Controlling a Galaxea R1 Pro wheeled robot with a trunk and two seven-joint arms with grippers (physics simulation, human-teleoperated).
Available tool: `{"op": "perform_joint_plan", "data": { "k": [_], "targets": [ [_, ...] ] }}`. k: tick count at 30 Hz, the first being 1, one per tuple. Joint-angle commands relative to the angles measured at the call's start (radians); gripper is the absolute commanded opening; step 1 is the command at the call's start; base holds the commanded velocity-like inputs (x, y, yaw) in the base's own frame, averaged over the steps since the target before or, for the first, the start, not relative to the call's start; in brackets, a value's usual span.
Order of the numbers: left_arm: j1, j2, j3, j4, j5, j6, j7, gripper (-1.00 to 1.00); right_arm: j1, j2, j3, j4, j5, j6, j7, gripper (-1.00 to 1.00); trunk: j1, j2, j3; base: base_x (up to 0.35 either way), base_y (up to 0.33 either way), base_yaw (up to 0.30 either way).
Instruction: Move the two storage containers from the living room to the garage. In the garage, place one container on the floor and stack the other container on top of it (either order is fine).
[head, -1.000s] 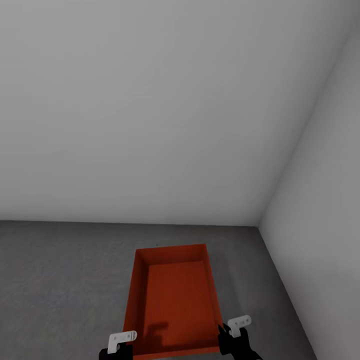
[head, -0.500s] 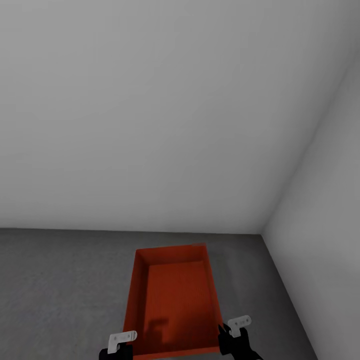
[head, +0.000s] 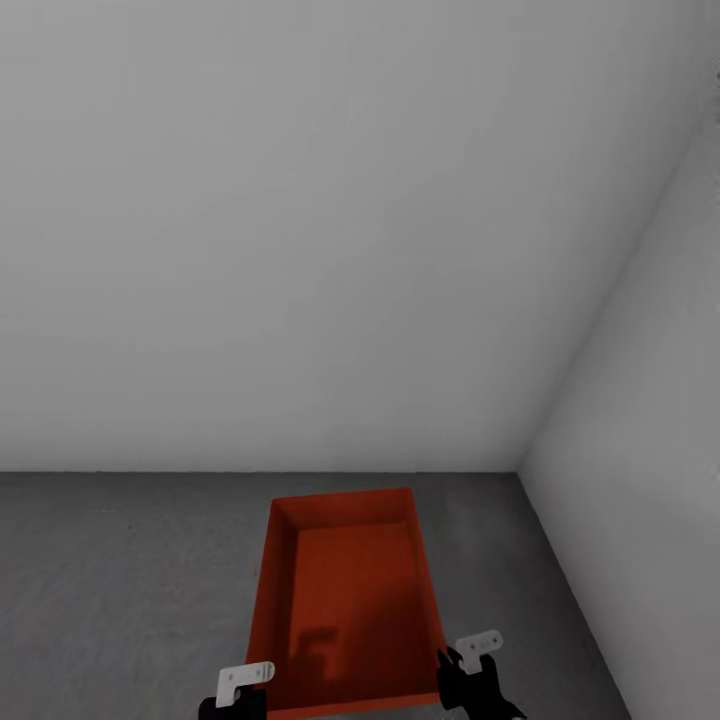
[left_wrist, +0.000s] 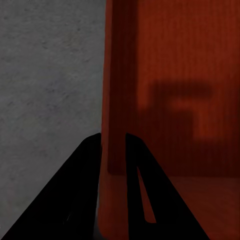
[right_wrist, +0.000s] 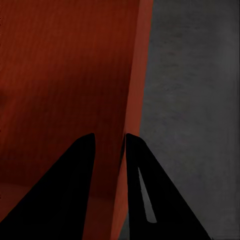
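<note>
One orange-red storage container (head: 350, 600) lies lengthwise in front of me over the dark grey concrete floor (head: 120, 580) of the garage. My left gripper (head: 255, 690) is shut on its left wall near the front corner, and in the left wrist view the black fingers (left_wrist: 85, 165) straddle that thin wall (left_wrist: 115, 75). On the opposite side, my right gripper (head: 448, 672) is shut on the right wall (right_wrist: 137, 75), one finger inside and one outside. The container is empty. I cannot tell whether its bottom touches the floor.
Two plain pale grey walls meet in a corner (head: 520, 460) ahead and to the right. The side wall (head: 640, 500) runs close along the container's right. Bare concrete stretches to the left and between the container's far end and the back wall.
The line where the back wall meets the floor has dropped in the picture, so the camera has moved toward the wall. The container and both grippers hold the same place in the view.
</note>
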Motion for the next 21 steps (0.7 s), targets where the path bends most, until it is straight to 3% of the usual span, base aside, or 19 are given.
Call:
{"op": "perform_joint_plan", "data": {
  "k": [1,21],
  "targets": [
    [0.000,-0.008,0.007,0.003,0.010,-0.003,-0.009,-1.00,-0.001,0.065,-0.012,-0.002,-0.009,-0.066,0.007,-1.00,0.000,-0.001,-0.001,0.000,0.000,-0.082],
    [0.000,-0.008,0.006,0.003,0.012,-0.006,-0.015,-1.00,-0.001,0.065,-0.011,-0.002,-0.009,-0.066,0.007,-1.00,0.000,-0.001,-0.001,0.000,0.000,-0.007]
  ]
}}
